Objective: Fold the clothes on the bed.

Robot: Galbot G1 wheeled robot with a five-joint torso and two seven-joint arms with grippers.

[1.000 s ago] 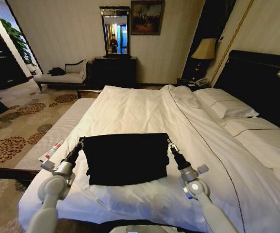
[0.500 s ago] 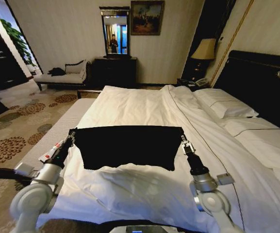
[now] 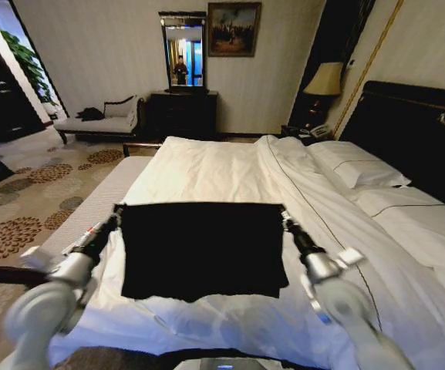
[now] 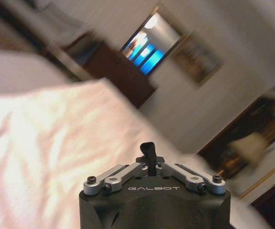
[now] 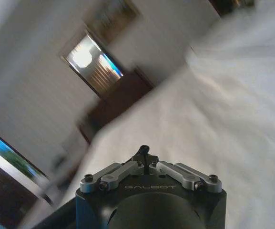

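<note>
T-shirt (image 3: 203,250) | stretched between left pincer (image 3: 116,212), right pincer (image 3: 284,218) | both pinching its corners

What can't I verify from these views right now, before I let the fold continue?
- T-shirt: head view shows a plain black rectangle; sleeves, collar and any print can't be made out.
- Left gripper and right gripper: each meets a far corner of the shirt, but in the head view the dark cloth hides the pinch itself.
- Left wrist view: fingers closed together, a bit of black cloth sticking up between them, background motion-blurred.
- Right wrist view: fingers likewise; duvet blurred.
</note>
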